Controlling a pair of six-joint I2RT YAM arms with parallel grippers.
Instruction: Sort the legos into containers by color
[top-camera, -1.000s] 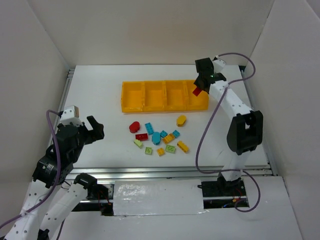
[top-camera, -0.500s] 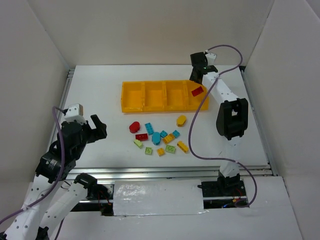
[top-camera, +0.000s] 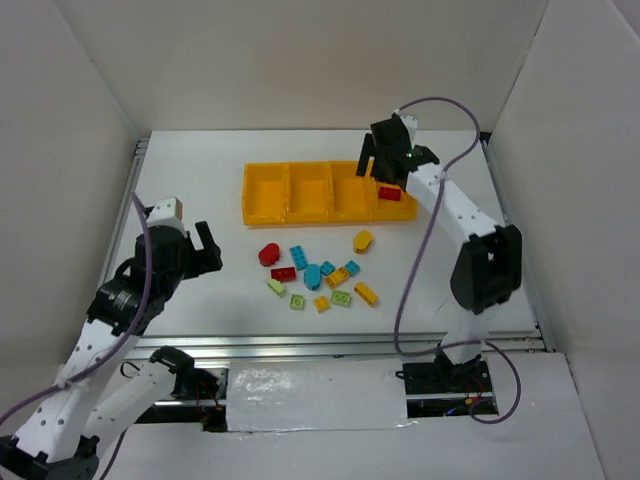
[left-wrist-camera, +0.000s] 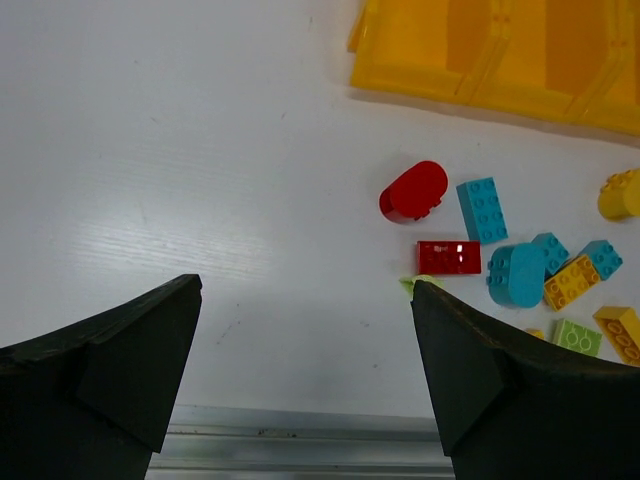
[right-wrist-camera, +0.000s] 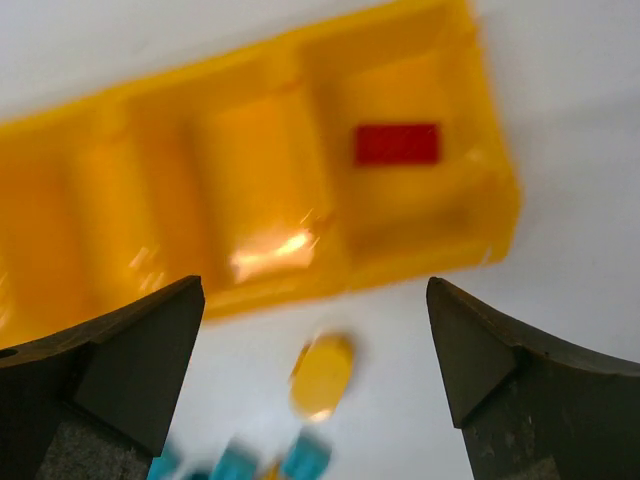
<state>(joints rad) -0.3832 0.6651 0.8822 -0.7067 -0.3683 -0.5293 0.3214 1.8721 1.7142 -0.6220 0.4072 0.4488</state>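
SORTING IN PROGRESS: Fourteen tiny studded plastic bricks show from overhead: three red, four cyan-blue, four yellow and three pale green. One flat red rectangular brick (right-wrist-camera: 397, 144) lies alone in the rightmost of four square compartments of a long orange-yellow plastic tray (top-camera: 300, 216), set across the far half of the white surface (top-camera: 190, 180). The other thirteen lie loose in a cluster just near of the tray. A rounded red brick (top-camera: 268, 254) and a second red rectangular brick (top-camera: 283, 273) sit at the cluster's left. A rounded yellow brick (top-camera: 363, 240) lies at its far right, closest to the tray.

The right gripper (right-wrist-camera: 315, 285) hovers above the tray's right end, jaws spread wide and empty. The left gripper (left-wrist-camera: 303, 290) hangs over bare surface left of the cluster, jaws released with nothing between them.

In the left wrist view a pale green brick (left-wrist-camera: 420, 283) barely peeps out from behind the right-hand jaw. There the tray is cut off by the top edge and two yellow bricks by the right edge. The right wrist view is blurred: cyan-blue bricks at its lower edge are mere smears, and the tray's left end runs out of frame. From overhead, the right gripper covers part of the tray's far rim.

A purple cable (top-camera: 398, 305) loops from each arm, an aluminium rail (top-camera: 330, 343) borders the surface's near edge, and white walls enclose it on three sides.
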